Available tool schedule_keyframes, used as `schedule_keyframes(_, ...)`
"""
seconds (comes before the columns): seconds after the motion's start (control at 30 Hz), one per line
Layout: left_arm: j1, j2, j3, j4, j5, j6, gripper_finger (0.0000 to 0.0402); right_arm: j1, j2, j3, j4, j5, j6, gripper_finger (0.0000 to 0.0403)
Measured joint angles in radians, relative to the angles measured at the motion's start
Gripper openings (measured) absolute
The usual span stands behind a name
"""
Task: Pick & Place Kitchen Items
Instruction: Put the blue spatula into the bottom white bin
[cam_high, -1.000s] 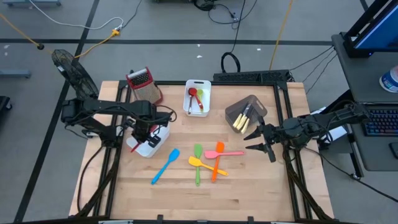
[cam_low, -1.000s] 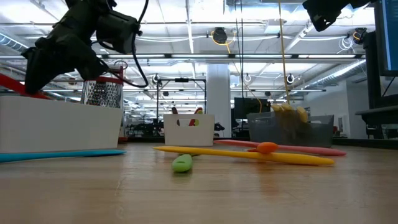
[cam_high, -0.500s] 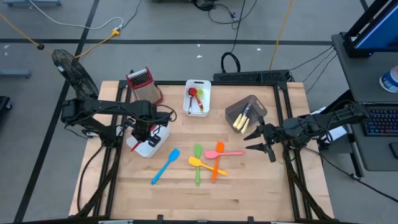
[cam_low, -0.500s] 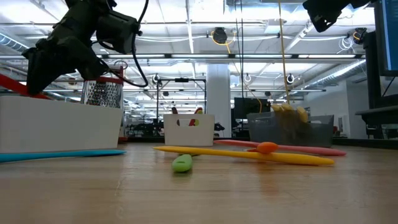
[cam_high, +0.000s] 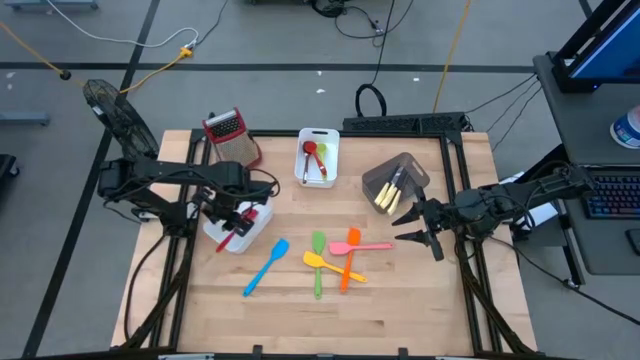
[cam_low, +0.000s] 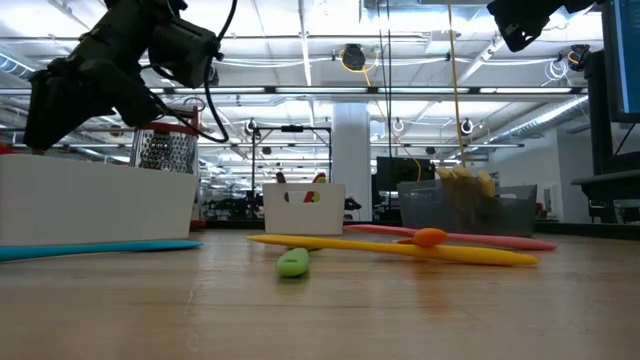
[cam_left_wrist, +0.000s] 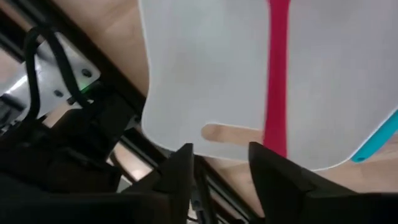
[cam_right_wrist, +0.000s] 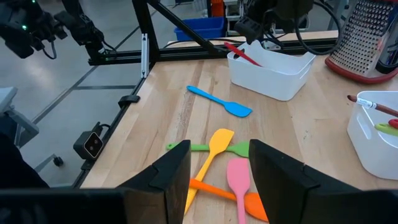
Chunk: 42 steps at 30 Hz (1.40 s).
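Left wrist view shows the left gripper (cam_left_wrist: 217, 158) parted above the white bin (cam_left_wrist: 205, 68), red utensil (cam_left_wrist: 277, 74) released inside; lift straight up, clearing its handle; right gripper (cam_high: 412, 228) waits open

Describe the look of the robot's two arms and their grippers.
Both arms are dark, jointed, with black cables looped along them. The left gripper and right gripper each end in two dark, flat, blunt fingers. No markings can be made out.

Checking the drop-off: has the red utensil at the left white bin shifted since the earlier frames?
Yes. The red utensil now lies lower in the white bin, released from the left hand, which has opened above it.
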Motion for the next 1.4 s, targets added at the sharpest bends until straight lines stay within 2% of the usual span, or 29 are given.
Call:
schedule_keyframes(0.23, 0.0, -0.033, 0.004, -0.029, 0.004, -0.003, 0.0202, 0.0, 0.0, 0.0, 0.0, 0.0, 0.0, 0.0155)
schedule_keyframes(0.57, -0.009, -0.129, 0.112, -0.025, -0.006, -0.082, 0.0202, 0.0, 0.0, 0.0, 0.0, 0.0, 0.0, 0.0155)
schedule_keyframes(0.8, -0.091, -0.135, 0.253, -0.004, -0.011, -0.155, 0.0204, 0.0, 0.0, 0.0, 0.0, -0.001, 0.0, 0.0155)
schedule_keyframes(0.97, -0.184, -0.135, 0.311, 0.132, -0.012, -0.22, 0.0203, 0.0, 0.0, 0.0, 0.0, -0.001, 0.0, 0.0155)
schedule_keyframes(1.17, -0.309, -0.126, 0.313, 0.331, -0.015, -0.321, 0.0203, 0.0, 0.0, 0.0, 0.0, -0.001, -0.007, 0.0155)
schedule_keyframes(1.4, -0.447, -0.085, 0.313, 0.48, -0.111, -0.457, 0.0202, 0.0, 0.0, 0.0, 0.0, 0.0, -0.008, 0.0155)
